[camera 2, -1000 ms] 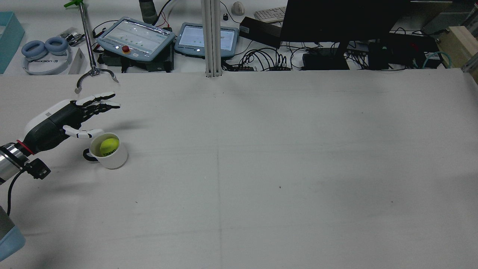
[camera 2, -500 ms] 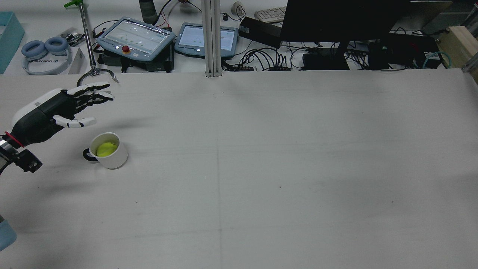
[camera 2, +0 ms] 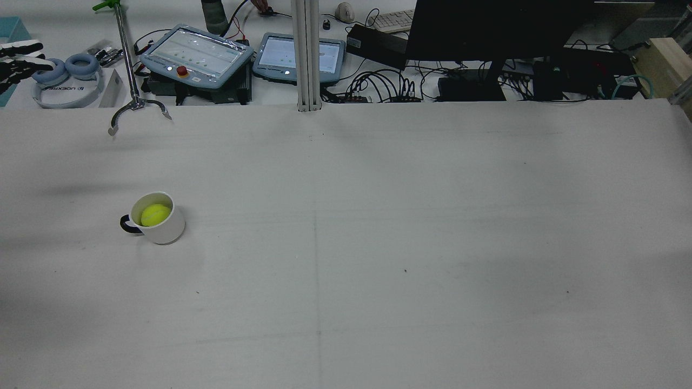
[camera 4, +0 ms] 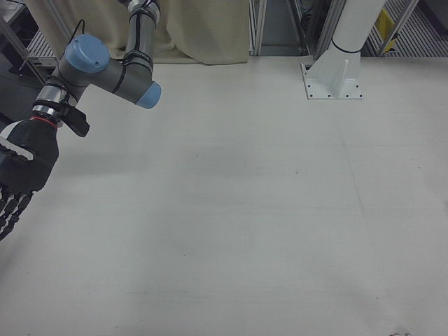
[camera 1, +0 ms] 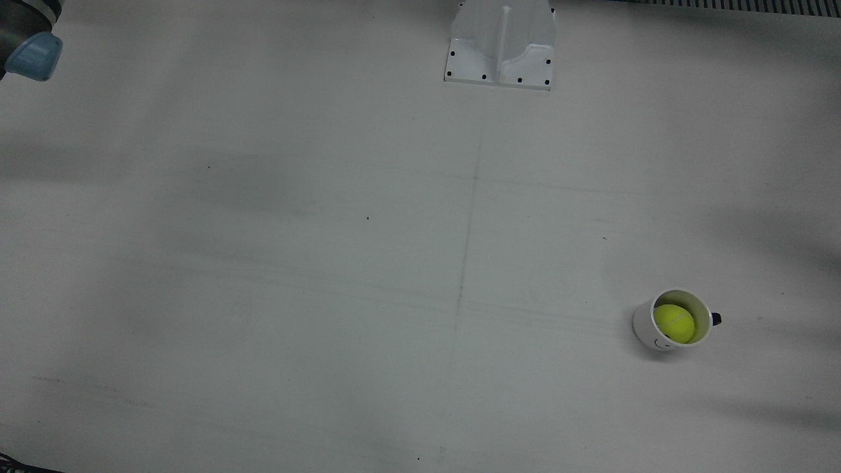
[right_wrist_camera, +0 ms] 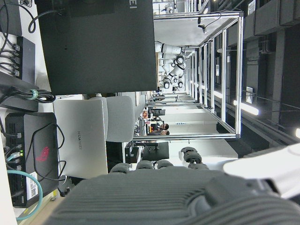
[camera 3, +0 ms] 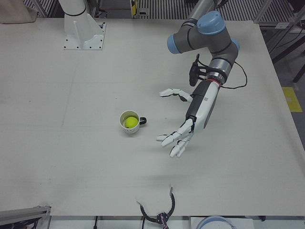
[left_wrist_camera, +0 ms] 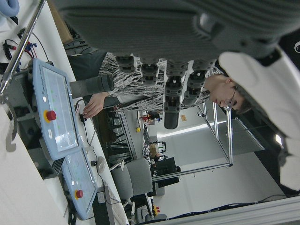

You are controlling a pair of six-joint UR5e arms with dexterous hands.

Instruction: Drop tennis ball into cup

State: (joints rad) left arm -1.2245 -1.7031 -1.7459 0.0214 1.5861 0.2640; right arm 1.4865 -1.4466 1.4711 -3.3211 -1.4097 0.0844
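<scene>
Ball's in! Tennis ball (camera 2: 155, 214) sits inside the white mug (camera 2: 162, 231), upright on the table's (camera 2: 378, 243) left half. Left hand (camera 3: 183, 126) hangs clear beside it, fingers spread, empty. Right hand (camera 4: 17, 175) idles apart, apparently open, holding nothing.

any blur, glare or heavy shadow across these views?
Front view: dim, grey cast, soft shadow patches on the table; ball in the cup stays sharp. Rear view: monitor is near-black, no detail. Left hand view: the left hand fills the top, out of focus. Left-front view: evenly lit, crisp.
</scene>
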